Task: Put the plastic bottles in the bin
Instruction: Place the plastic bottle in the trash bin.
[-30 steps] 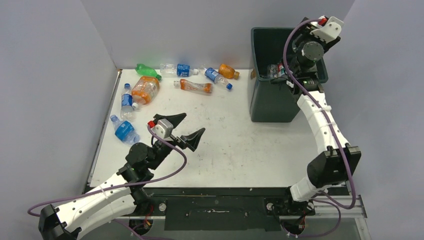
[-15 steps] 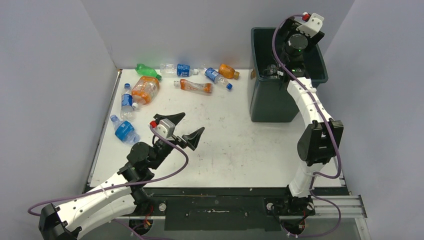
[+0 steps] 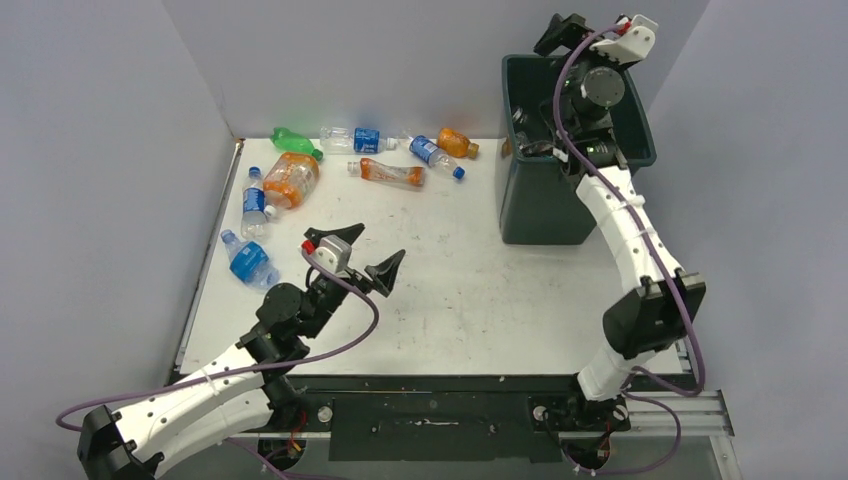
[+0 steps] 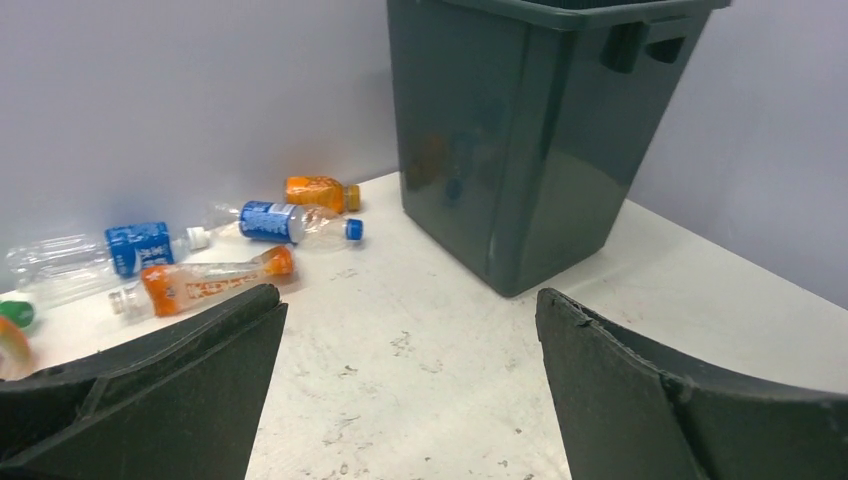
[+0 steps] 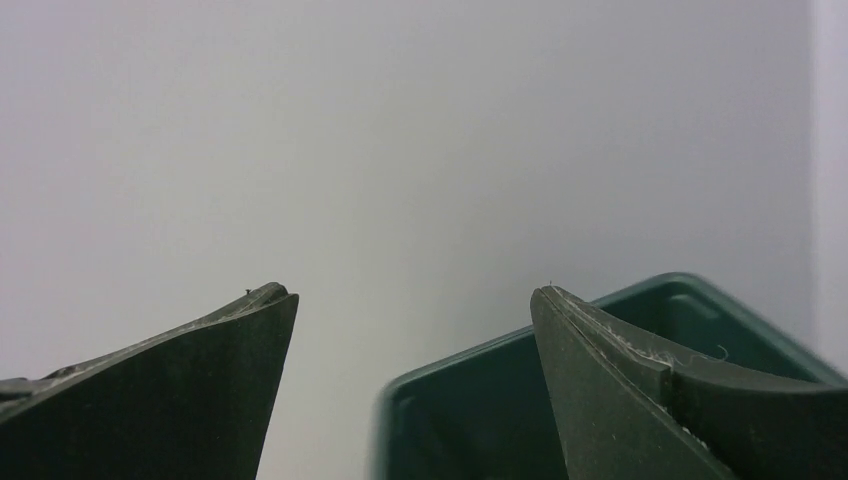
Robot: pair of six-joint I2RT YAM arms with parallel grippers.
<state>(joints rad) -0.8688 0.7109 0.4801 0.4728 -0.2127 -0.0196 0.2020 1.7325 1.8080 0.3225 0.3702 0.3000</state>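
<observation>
**Eight bottles on the bench, both hands empty**

Both hands are spread wide with nothing between the fingers. My right hand [image 3: 563,30] hangs above the far rim of the dark green bin [image 3: 540,215], which stands at the far right of the bench [image 3: 470,300]. My left hand [image 3: 381,241] hovers over the left-middle of the bench.

The bottles lie on their sides. Along the far edge are a green bottle [image 3: 295,140], a clear blue-label bottle [image 3: 352,138], a slim orange-label bottle [image 3: 392,173], a blue-capped bottle [image 3: 435,155] and, just beside it, a small orange bottle [image 3: 457,143]. On the left are a fat orange bottle [image 3: 290,180], a small blue-label bottle [image 3: 254,200] and a blue bottle [image 3: 248,262].

I judge them light, thin-walled, slick and ready to roll or squirt out of a pinch. I'd close across the barrel at the label, fingers square to the long axis, and squeeze only until the wall gives a little. The fat orange bottle looks broad at its middle, so I'd take it nearer the neck. The slim orange-label bottle lies nearest my left hand and apart from its neighbours, which makes it the easy pick.
</observation>
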